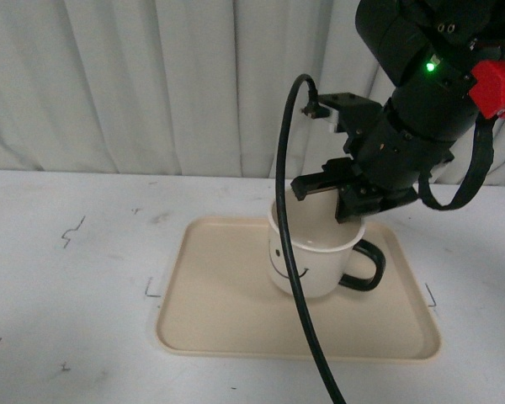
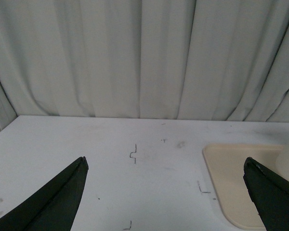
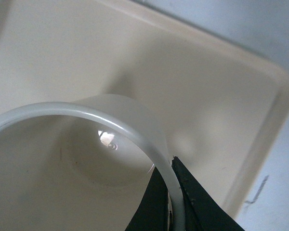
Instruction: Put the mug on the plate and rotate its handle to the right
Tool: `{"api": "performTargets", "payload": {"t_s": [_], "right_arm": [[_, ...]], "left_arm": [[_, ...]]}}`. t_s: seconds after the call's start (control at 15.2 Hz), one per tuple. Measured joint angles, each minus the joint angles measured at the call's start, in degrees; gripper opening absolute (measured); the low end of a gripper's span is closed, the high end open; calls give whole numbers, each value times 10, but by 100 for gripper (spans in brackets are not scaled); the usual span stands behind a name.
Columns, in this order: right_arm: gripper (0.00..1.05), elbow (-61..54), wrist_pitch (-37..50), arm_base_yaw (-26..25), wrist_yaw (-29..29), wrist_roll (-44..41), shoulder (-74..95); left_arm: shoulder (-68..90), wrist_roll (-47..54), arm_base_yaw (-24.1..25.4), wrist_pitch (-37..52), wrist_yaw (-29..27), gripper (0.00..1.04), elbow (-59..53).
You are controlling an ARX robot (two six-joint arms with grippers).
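Observation:
The cream-white mug [image 1: 311, 265] with a black smiley face stands upright on the beige plate [image 1: 219, 324], right of its middle. Its dark handle [image 1: 366, 265] points to the right. My right gripper [image 1: 349, 217] comes down from above and is shut on the mug's rim at the back right. In the right wrist view the two black fingers [image 3: 197, 202] pinch the white rim [image 3: 164, 163], one inside and one outside the mug [image 3: 62, 159], with the plate [image 3: 221, 86] beneath. My left gripper [image 2: 166, 166] is open over bare table, and the plate's corner [image 2: 231, 178] lies beside one finger.
A white table [image 1: 76, 278] with small black pen marks [image 1: 71, 229] carries the plate. A white curtain [image 1: 151, 84] hangs close behind. A black cable [image 1: 290, 252] loops down in front of the mug.

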Motion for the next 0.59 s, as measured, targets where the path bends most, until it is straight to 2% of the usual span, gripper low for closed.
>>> {"api": "performTargets", "payload": {"t_s": [0.2,0.26,0.33,0.46,0.59], "right_arm": [[3,30,-38,-3,-21,-154,7],[3,52,-62,2,-58,-314,26],[3,94,-101,9,-86,-414,56],[3,169,-162,8,-113,-490,114],[3,203,-188,8,-114,-499,150]], "left_arm": [[0,0,0,0,0,98,0],[0,0,0,0,0,98,0],[0,0,0,0,0,98,0],[0,0,0,0,0,98,0],[0,0,0,0,0,98,0]]}}
